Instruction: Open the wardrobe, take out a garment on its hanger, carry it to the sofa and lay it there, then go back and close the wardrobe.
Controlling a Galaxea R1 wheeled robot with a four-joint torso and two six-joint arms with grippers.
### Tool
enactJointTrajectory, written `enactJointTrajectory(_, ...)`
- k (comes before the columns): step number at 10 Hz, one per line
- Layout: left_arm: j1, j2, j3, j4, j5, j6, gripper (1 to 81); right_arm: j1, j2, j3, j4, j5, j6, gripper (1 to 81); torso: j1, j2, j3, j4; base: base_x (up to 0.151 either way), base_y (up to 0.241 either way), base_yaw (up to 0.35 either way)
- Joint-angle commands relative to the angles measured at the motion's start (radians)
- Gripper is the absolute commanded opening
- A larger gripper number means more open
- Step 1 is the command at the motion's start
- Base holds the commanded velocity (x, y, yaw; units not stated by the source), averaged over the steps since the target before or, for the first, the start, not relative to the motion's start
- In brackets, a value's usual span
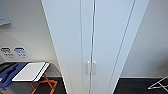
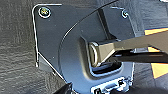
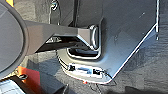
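1. White wardrobe (image 1: 100,37) straight ahead in the head view, rising tall and narrow, both full-height doors shut against each other along a thin centre seam.
2. Pair of short vertical bar handles (image 1: 90,67) low on the doors, one on either side of the seam, just beside each other.
3. Off to the wardrobe's left: white flat panel (image 1: 30,71) lying on an orange cross-legged stand (image 1: 45,83), with a blue object (image 1: 8,73) touching its far edge.
4. On the left wall: two small signs (image 1: 13,52) side by side.
5. Off to the wardrobe's right, low on the dark floor (image 1: 135,86): thin metal frame (image 1: 157,83), partly cut off.
6. Left wrist view: dark wood-grain floor beneath the robot's own plate, an orange patch (image 2: 157,50) past the jointed bar.
7. Right wrist view: same dark floor, an orange piece (image 3: 31,78) beside the bar.
8. Fingers of both grippers: cannot tell whether apart or together; hence cannot place the wardrobe relative to either one.
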Motion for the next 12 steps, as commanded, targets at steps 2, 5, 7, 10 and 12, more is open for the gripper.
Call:
enactJointTrajectory(2, -0.023, -0.108, 0.141, 0.012, 0.049, 0.0, 81.1, 0.043, -0.113, 0.15, -0.009, -0.063, -0.001, 81.1, 0.0, 0.0, 0.0, 0.0, 0.0, 0.0, 0.0)
enactJointTrajectory(5, -0.089, -0.274, 0.372, 0.012, 0.057, 0.002, 81.1, 0.137, -0.315, 0.416, -0.004, -0.063, 0.006, 81.1, 0.0, 0.0, 0.0, 0.0, 0.0, 0.0, 0.0)
enactJointTrajectory(7, -0.151, -0.403, 0.547, 0.013, 0.054, 0.002, 81.1, 0.216, -0.436, 0.551, -0.003, -0.063, 0.011, 81.1, 0.0, 0.0, 0.0, 0.0, 0.0, 0.0, 0.0)
enactJointTrajectory(10, -0.276, -0.564, 0.747, 0.013, 0.058, 0.003, 81.1, 0.361, -0.568, 0.726, -0.004, -0.063, 0.01, 81.1, 0.0, 0.0, 0.0, 0.0, 0.0, 0.0, 0.0)
enactJointTrajectory(12, -0.382, -0.652, 0.854, 0.015, 0.063, 0.003, 81.1, 0.5, -0.644, 0.848, 0.003, -0.072, 0.014, 81.1, 0.0, 0.0, -0.001, 0.0, 0.0, 0.0, 0.0)
